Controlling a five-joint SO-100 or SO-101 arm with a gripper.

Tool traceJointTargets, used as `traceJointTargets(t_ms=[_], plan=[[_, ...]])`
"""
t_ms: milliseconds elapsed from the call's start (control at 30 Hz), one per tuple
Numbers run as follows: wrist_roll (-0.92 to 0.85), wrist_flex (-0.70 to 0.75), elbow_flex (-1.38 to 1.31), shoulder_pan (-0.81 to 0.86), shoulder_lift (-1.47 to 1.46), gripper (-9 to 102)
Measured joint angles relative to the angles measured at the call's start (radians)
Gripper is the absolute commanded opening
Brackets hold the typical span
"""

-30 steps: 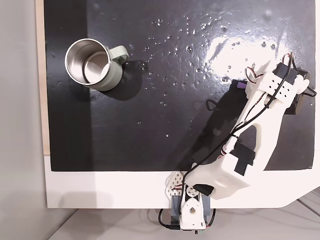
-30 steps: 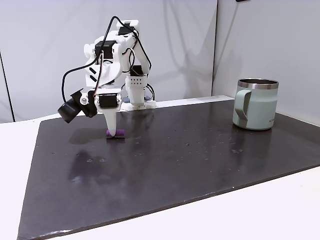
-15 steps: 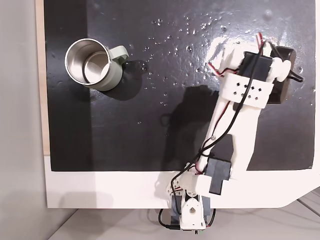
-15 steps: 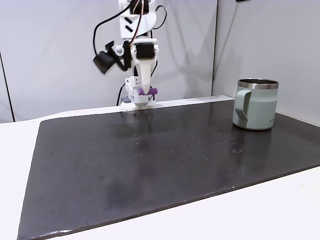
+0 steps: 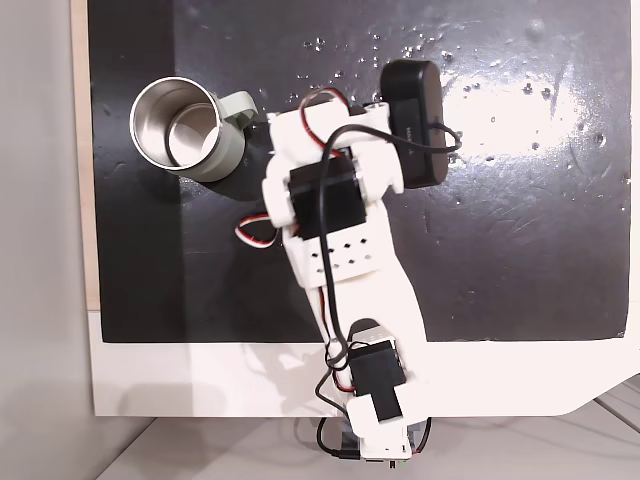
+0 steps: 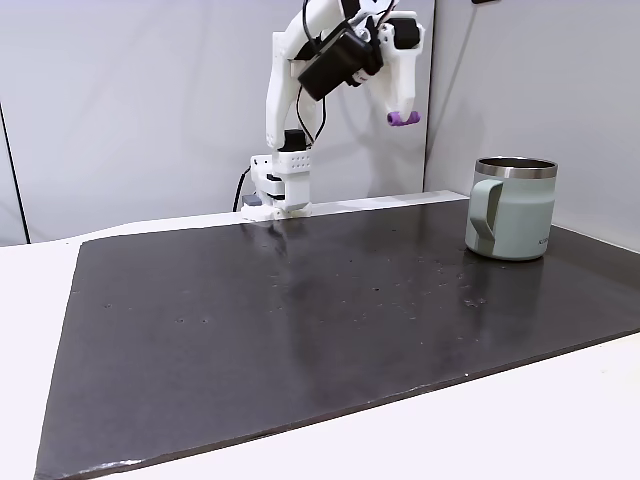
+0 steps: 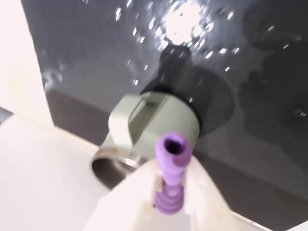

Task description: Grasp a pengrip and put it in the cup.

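Observation:
The purple ribbed pengrip (image 7: 171,173) is clamped between my white fingers (image 7: 139,192), end-on to the wrist camera. From the side, the pengrip (image 6: 399,118) pokes out of my gripper (image 6: 400,112), held high in the air, left of and above the cup (image 6: 510,222). The cup (image 5: 187,129) is a sage-green mug with a steel inside, upright at the mat's far left in the top-down fixed view, handle toward the arm (image 5: 335,200). The wrist view has the cup (image 7: 159,127) just beyond the pengrip's tip.
A black mat (image 5: 520,250) covers the white table (image 5: 200,380). The arm's base (image 6: 280,185) stands at the mat's back edge. A grey wall (image 6: 120,100) lies behind.
The arm lifted the pengrip off the mat at the right and swung it high across toward the cup. The cup has not moved.

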Motion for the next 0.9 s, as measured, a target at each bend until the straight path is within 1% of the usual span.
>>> traceJointTargets(t_ms=[133, 233, 533, 700, 900], plan=[[-0.002, -0.020, -0.104, -0.123, -0.060, 4], [-0.009, -0.032, -0.218, -0.206, -0.163, 4], [-0.041, -0.083, -0.479, -0.348, -0.403, 4], [-0.041, -0.095, -0.578, -0.341, -0.492, 4], [-0.041, -0.097, -0.617, -0.350, -0.506, 5]])
